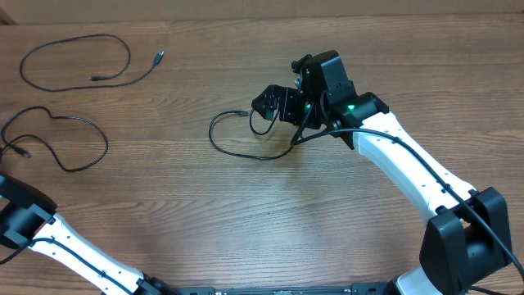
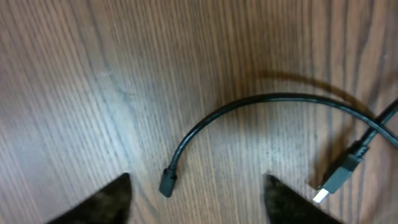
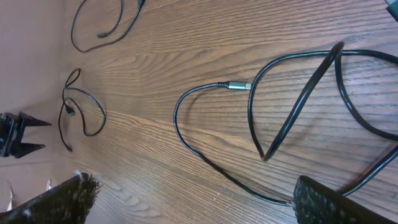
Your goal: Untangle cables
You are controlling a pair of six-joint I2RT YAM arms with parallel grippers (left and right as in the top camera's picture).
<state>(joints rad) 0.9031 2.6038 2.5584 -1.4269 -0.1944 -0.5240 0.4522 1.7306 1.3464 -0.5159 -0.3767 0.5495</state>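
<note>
Three cables lie on the desk point(image 1: 246, 229), none touching another. One is a loose loop at 10 o'clock point(image 1: 129, 57). A second is at 9 o'clock point(image 1: 105, 141). The third is near the middle, a little toward 12 o'clock point(image 1: 237, 154).

The two on the left look laid aside on purpose, each with room around it. The middle cable crosses over itself in the right wrist view, so it seems to be the one that needs work.

There are two tools. The right tool point(image 1: 277, 105) hangs over that crossing with its fingers spread wide and holding nothing, probably to pick out one strand. The left tool point(image 2: 196, 186) is also spread and empty. It hovers above the 9 o'clock cable's two plug ends, one dark and one silver-tipped, possibly ready to pin or lift an end.
</note>
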